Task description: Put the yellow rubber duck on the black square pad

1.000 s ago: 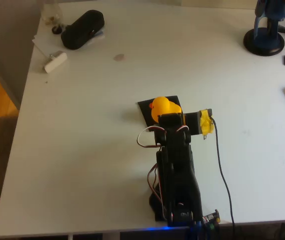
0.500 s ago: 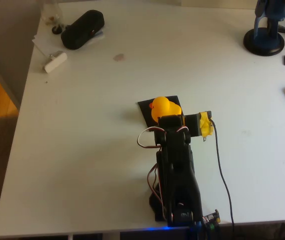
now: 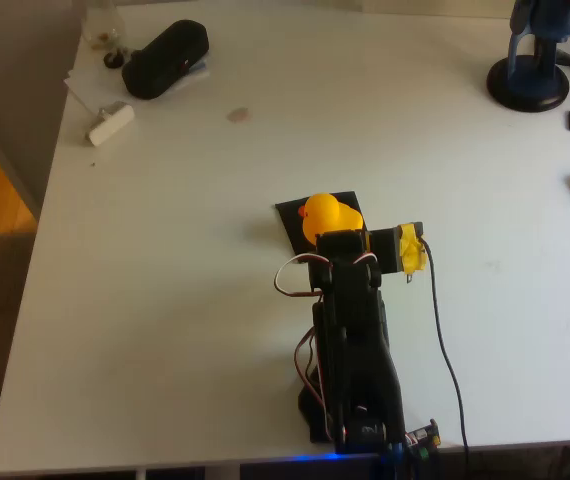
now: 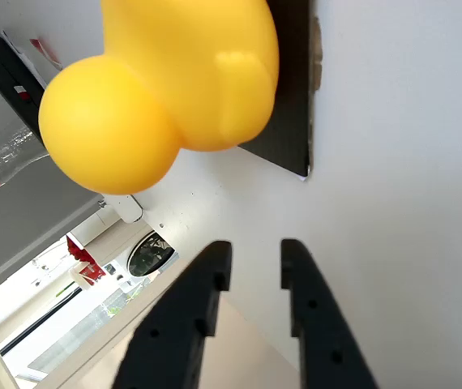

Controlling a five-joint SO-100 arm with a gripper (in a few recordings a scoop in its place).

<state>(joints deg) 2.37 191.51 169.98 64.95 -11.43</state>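
White table (image 3: 165,300) fills the overhead view, with wooden floor along its left edge. Near the middle lies the pad (image 3: 295,215), and the duck (image 3: 327,217) sits on it, covering most of its right part. From above, the duck's red-orange beak shows at its left side, so it faces left in that view; its body is too round and too hidden by the arm to give a long axis. The arm (image 3: 350,340) reaches up from the table's near edge and ends just below the duck, with a yellow tape patch (image 3: 412,247) to the duck's lower right. Far up-left of the duck lie a black case (image 3: 165,58) and a small white block (image 3: 111,123); far up-right stands a blue stand (image 3: 531,70).

At the wrist, the duck (image 4: 174,81) appears close, its round head lower left of the body, the beak out of sight, the pad (image 4: 292,89) under it. The gripper (image 4: 255,255) hangs apart from the duck, its two black fingers (image 4: 203,300) slightly spread with a narrow gap, pinching nothing. No writing is legible.
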